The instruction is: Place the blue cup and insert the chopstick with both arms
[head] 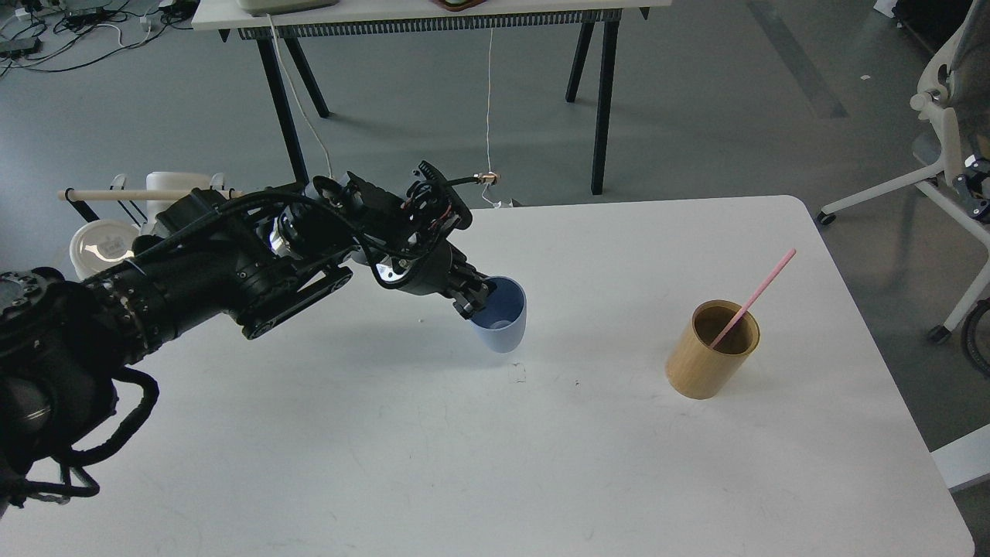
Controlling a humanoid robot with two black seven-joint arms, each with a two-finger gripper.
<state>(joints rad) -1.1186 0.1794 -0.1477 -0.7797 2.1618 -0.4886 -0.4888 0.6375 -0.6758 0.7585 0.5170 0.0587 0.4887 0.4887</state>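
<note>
A: Starting at the worktop's (pixel 387 480) left edge, what's that stuff beyond it?

B: A black wire rack with a pale wooden rod (pixel 147 194) and white dishes, apart from the task.

A: And the left arm?

B: It reaches toward the worktop's middle. Its left claw (pixel 478 294) is clamped on the near rim of the blue cup (pixel 503 321), one finger inside, probably to steer the cup by its lip. The cup leans, mouth up; I can't tell if its base touches down.

A: Further right?

B: A tan wooden cup (pixel 708 352) stands toward the right edge, holding the pink chopstick (pixel 754 298) slanted against its rim, handy for a right arm that isn't visible.
</note>
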